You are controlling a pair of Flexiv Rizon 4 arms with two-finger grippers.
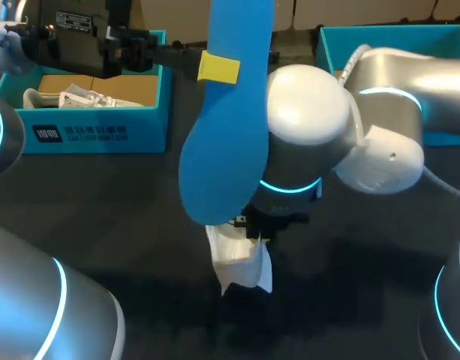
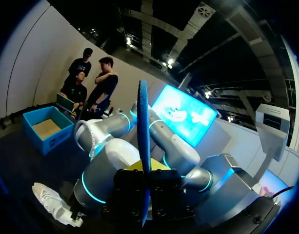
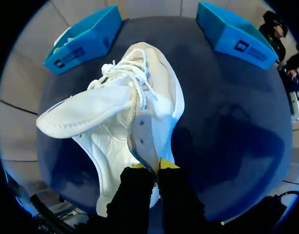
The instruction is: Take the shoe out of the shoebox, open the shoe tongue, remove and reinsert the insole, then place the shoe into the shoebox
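Your left gripper [image 1: 218, 67] is closed on the one insole [image 1: 230, 120], held upright at upper centre of the head view. Judged light, thin and bendy: grip it mid-length. Your right gripper [image 3: 153, 166] pinches the collar of the shoe [image 3: 134, 112], lower centre on the table [image 1: 139, 210]. Judged soft and collapsible. Count: two shoes, the second shoe [image 1: 72, 97] inside the upper-left box [image 1: 102, 135]; two boxes, with the upper-right box [image 1: 440, 37].

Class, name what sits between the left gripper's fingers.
The blue insole, standing edge-on, clamped by the left gripper; the left wrist view shows it.
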